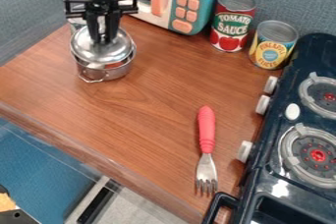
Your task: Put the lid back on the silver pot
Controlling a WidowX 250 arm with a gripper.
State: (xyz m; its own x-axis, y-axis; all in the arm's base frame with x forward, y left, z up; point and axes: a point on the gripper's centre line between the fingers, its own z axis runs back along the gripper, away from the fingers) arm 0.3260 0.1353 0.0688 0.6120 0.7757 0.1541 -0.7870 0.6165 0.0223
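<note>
The gripper [102, 40] pinches the lid [122, 47] over the silver pot [113, 73]; almost done, I judge, but seating and release remain.

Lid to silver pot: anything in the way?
Nothing visible in the way. The lid is over the silver pot, at the end effector. The fork, tomato can and pineapple can are off to the image's right.

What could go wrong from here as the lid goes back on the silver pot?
The lid seems to sit unevenly on the silver pot, so it might slip or jam instead of seating. The gripper is right over the lid's middle, so pressing down off-centre could perhaps tip the pot.
</note>
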